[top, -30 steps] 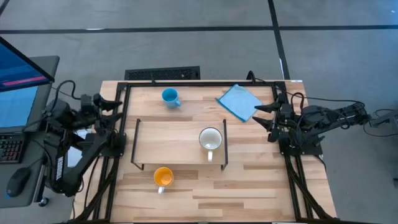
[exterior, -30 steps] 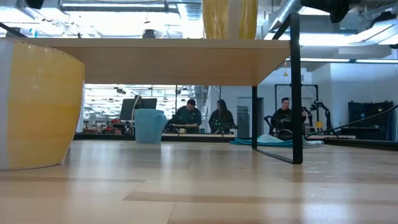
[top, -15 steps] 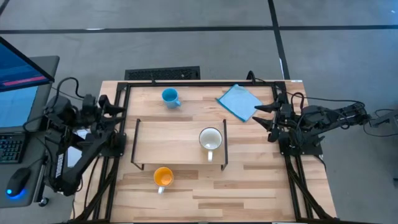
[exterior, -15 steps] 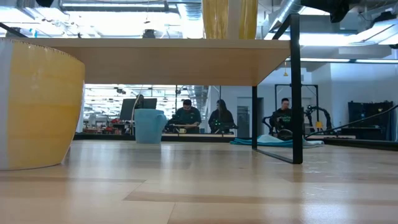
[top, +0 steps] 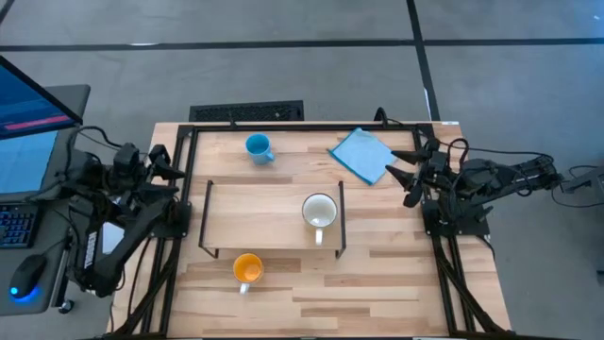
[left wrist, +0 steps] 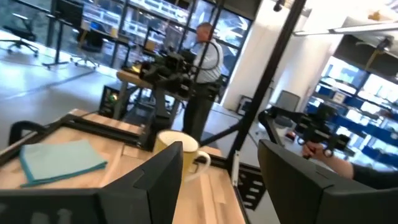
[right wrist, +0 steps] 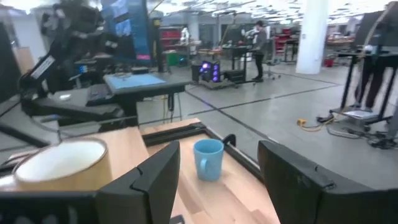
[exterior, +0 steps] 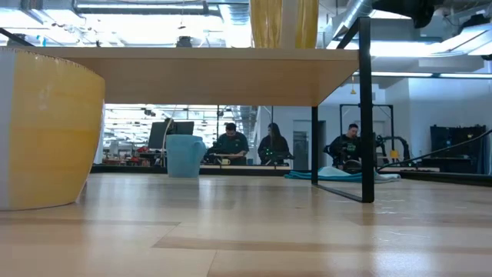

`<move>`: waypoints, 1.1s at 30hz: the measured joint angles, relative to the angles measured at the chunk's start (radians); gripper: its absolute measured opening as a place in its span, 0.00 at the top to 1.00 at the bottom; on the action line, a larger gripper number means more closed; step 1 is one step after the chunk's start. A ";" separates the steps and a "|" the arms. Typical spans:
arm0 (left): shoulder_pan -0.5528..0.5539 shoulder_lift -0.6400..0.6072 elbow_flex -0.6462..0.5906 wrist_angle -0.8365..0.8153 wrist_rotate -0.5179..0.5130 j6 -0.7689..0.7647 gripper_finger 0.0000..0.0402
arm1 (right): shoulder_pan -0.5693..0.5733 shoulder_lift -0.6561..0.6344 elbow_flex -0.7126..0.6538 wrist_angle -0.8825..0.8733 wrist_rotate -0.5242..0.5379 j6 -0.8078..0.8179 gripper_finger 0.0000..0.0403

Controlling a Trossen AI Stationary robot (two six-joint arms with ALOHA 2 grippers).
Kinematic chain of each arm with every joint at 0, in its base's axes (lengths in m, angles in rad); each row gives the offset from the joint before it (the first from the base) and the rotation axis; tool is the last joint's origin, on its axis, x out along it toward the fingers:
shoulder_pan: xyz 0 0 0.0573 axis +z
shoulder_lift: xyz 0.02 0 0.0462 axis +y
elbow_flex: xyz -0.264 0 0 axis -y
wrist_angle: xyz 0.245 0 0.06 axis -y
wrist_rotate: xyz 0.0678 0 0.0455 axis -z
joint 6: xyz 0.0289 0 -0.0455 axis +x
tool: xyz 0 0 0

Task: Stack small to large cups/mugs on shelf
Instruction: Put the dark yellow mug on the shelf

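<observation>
The white mug stands on the right part of the light-wood shelf. It also shows in the right wrist view and the left wrist view. The blue mug stands on the table beyond the shelf. The orange mug stands on the table in front of the shelf and looms at the left of the low view. My left gripper is open at the table's left edge. My right gripper is open at the right edge. Both are empty.
A flat blue cloth lies at the table's far right, near my right gripper. A black frame runs along the table's far and side edges. The shelf's black wire legs stand on the table. People sit in the room behind.
My left arm has shifted a little at the table's left edge and its gripper has turned clearly. My right gripper has moved slightly toward the far edge. The mugs, shelf and cloth have stayed where they were.
</observation>
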 joint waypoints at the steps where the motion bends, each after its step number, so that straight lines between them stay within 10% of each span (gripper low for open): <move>1: 0.000 0.000 0.000 0.001 0.008 0.003 0.51 | 0.000 0.000 0.000 0.007 0.007 0.000 0.41; 13: 0.001 0.091 0.000 -0.014 -0.171 0.136 0.52 | 0.000 0.000 0.000 0.021 0.029 0.000 0.41; 18: -0.020 0.187 0.000 -0.050 -0.076 0.071 0.52 | 0.000 0.000 0.000 0.021 0.028 0.009 0.41; 33: -0.471 0.310 0.000 -0.060 -0.161 0.174 0.52 | 0.000 0.000 0.000 0.020 0.026 0.112 0.41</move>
